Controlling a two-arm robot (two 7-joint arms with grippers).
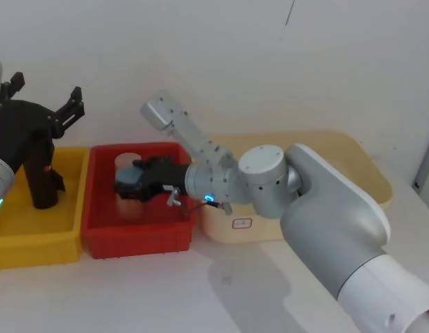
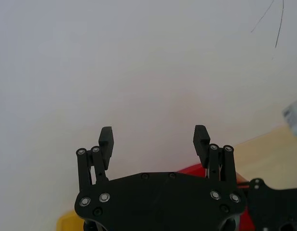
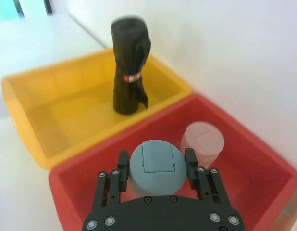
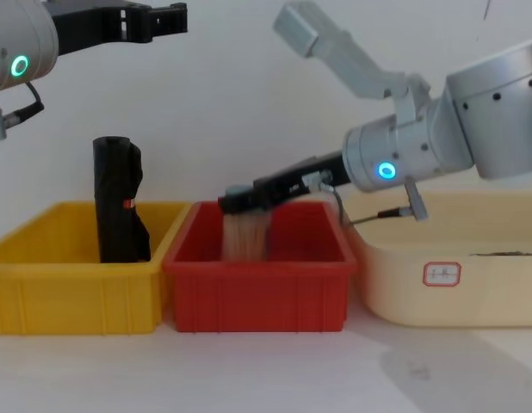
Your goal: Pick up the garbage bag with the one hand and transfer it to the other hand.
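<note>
Your right claw is clenched on a grey-capped cylinder in the red bin, not the garbage bag standing in the yellow bin. Left claw hovers released above; you risk lifting the wrong item.

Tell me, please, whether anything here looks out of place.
The right gripper is around a grey-lidded container in the red bin, while the black roll stands untouched in the yellow bin, the open left gripper raised.
</note>
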